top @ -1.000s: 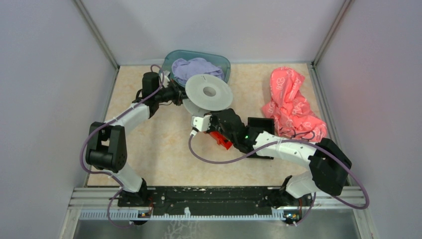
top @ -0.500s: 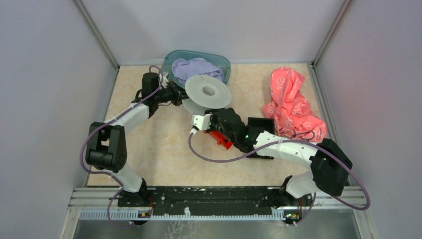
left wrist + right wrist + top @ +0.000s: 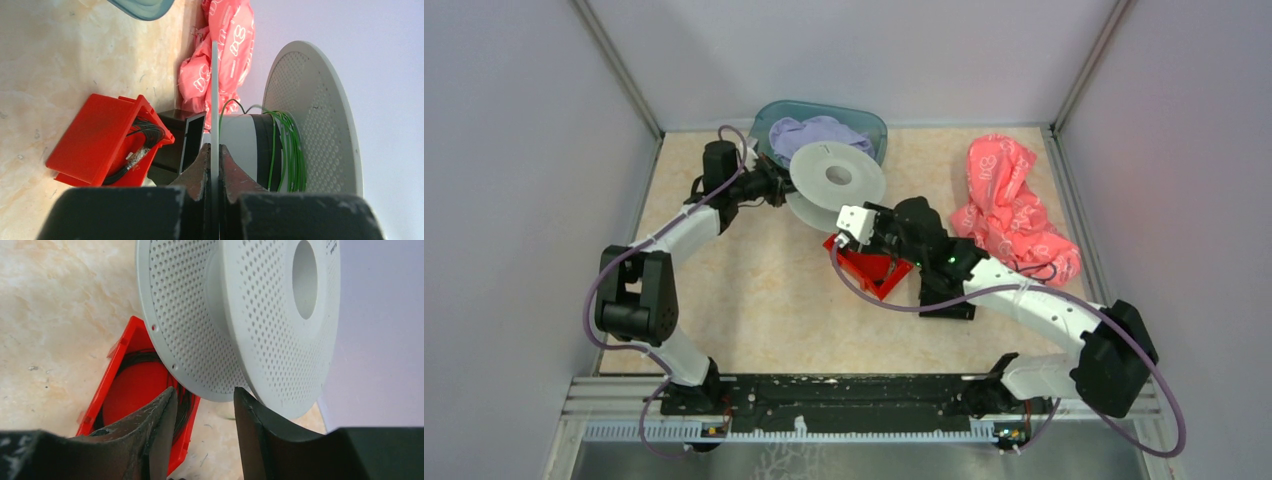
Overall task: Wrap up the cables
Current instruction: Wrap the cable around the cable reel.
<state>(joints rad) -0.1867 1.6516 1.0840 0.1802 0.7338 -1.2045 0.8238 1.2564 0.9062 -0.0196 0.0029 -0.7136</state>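
While tight on spool (image 3: 312, 125), left gripper (image 3: 213, 151).

Wires (image 3: 287, 150) on spool (image 3: 837, 180), before tub (image 3: 864, 125); tray (image 3: 864, 268) nearer, seemingly just beside; cloth (image 3: 1009, 205) right.

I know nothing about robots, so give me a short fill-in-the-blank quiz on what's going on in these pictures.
The left gripper is shut on a rim of the white ____.
The thin wire wound on its core is ____.
The right gripper is ____, gripping nothing.
The crumpled cloth on the robot's right is ____.
Missing words: spool, green, open, pink.
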